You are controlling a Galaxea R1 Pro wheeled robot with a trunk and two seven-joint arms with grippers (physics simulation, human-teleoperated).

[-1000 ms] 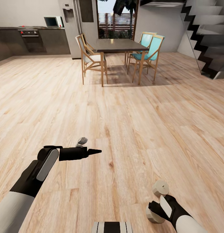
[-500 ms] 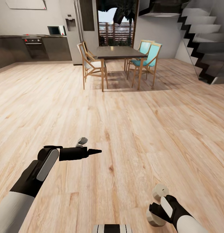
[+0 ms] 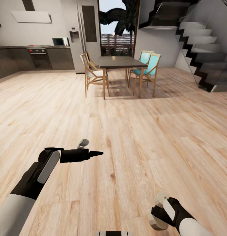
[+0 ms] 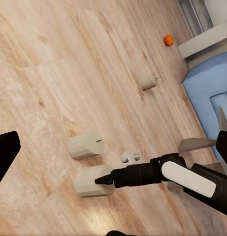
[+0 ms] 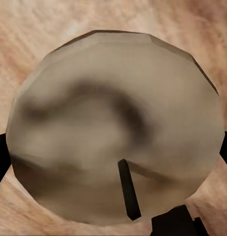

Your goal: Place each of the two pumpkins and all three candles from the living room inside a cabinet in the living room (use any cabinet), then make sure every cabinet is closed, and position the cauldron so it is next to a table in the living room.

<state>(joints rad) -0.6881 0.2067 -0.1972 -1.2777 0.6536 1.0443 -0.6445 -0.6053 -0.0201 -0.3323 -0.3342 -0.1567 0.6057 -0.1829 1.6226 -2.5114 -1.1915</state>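
Right gripper [image 3: 156, 212] is clamped on a candle [image 5: 113, 128] at the near right, with another candle [image 3: 160, 198] on the floor [image 3: 133, 131] just beside it. Left gripper [image 3: 93, 149] is empty, fingers spread. A pumpkin [image 4: 168, 40] sits far off.

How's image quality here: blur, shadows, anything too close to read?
Head view: sharp, even daylight, soft shadows under the dining table. Right wrist view: a candle sits so close that it looks blurry and smeared. Left wrist view: clear, with a pale sheen on the floor near two candles.
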